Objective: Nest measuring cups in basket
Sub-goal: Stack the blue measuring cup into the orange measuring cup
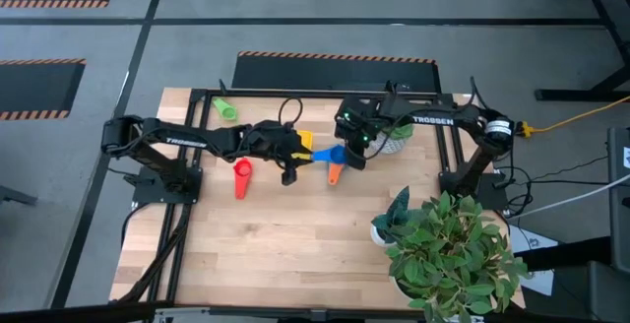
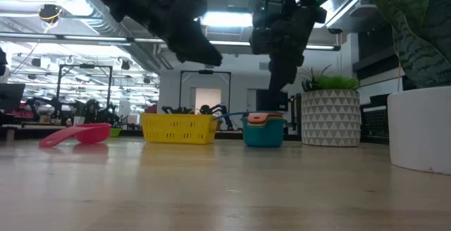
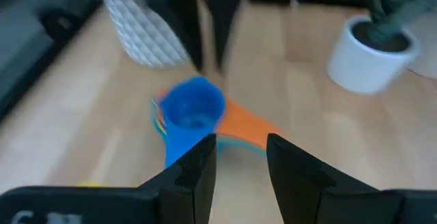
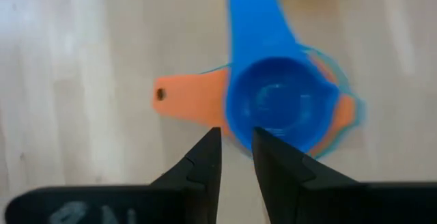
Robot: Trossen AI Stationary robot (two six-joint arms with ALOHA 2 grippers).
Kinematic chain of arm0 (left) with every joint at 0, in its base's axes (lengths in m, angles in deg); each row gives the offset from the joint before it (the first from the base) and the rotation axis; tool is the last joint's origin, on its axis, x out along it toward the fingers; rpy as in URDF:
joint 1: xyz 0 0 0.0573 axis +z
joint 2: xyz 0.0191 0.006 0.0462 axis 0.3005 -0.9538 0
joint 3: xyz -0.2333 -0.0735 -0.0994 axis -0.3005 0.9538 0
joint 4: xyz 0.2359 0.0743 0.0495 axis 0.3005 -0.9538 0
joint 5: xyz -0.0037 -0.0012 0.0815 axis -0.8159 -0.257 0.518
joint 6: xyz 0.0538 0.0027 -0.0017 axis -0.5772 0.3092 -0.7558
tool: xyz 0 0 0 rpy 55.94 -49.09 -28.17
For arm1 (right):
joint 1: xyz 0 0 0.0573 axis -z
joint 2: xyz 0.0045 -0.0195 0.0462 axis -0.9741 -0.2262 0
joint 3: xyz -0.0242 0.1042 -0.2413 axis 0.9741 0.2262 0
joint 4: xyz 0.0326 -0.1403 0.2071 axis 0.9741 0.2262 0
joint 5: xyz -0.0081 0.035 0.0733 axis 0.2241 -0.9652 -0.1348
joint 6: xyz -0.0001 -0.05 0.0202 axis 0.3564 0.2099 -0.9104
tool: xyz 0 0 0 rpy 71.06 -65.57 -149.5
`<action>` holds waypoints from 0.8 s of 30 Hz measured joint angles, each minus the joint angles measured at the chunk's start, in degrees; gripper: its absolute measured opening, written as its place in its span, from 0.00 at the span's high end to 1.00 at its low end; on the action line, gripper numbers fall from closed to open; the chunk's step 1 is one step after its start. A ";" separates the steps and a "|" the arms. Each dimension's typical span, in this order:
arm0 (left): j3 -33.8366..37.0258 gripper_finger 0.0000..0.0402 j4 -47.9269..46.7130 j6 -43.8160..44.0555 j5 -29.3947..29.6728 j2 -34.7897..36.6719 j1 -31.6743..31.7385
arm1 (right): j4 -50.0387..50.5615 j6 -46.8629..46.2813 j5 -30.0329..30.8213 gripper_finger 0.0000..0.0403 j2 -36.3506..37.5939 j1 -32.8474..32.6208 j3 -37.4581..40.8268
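Observation:
A stack of nested measuring cups [image 1: 333, 157] stands on the table: a blue cup [image 4: 280, 104] on top, an orange one whose handle [image 4: 188, 94] sticks out sideways, and a light blue one [image 2: 264, 135] at the bottom. The yellow basket [image 2: 178, 127] stands just beside the stack, partly under my left arm in the high view. A red cup [image 1: 242, 177] and a green cup [image 1: 226, 108] lie apart on the table. My right gripper [image 4: 237, 157] hovers above the stack's edge, its fingers a narrow gap apart and empty. My left gripper [image 3: 240, 162] is open, short of the stack and clear of it.
A white patterned plant pot [image 2: 331, 118] stands close behind the stack on the right. A leafy plant in a white pot [image 1: 443, 249] fills the near right corner. Bare wood lies in front of the cups toward the near edge.

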 joint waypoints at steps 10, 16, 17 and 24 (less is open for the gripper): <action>-0.10 0.69 9.90 -8.64 13.11 -1.32 2.25 | 0.19 -0.24 0.66 0.78 0.00 -9.09 0.13; -1.83 0.69 9.98 -9.64 13.81 -3.26 5.10 | 0.20 -0.55 5.71 0.78 0.00 -14.27 0.13; -2.32 0.69 9.42 -9.66 13.88 -4.02 5.43 | 0.25 -1.13 5.98 0.78 0.00 -15.08 0.13; -13.14 0.69 0.21 -14.03 14.94 -13.31 5.45 | 1.40 -2.98 5.99 0.78 0.09 -19.99 2.21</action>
